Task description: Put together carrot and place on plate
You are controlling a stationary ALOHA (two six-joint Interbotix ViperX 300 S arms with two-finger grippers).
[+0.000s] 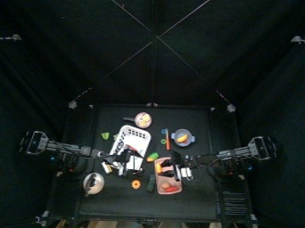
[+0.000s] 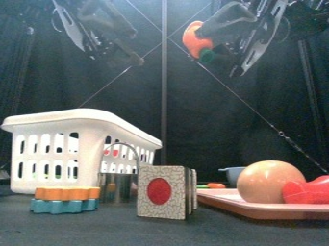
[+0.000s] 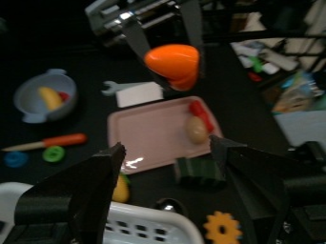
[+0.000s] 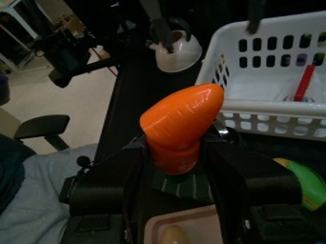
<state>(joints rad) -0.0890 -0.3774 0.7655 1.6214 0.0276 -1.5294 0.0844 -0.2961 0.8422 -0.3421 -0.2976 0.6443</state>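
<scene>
Carrot (image 4: 181, 129) in right claw (image 4: 178, 176)

robot lab pen, black curtains (image 1: 71, 53) all round, small black table (image 1: 119, 120), office chair (image 4: 41, 129) outside the pen

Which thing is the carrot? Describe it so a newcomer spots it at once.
Look above the pink tray, where the right gripper hangs. Its fingers hold the carrot: an orange cone with a small green top, the only thing off the table.
</scene>
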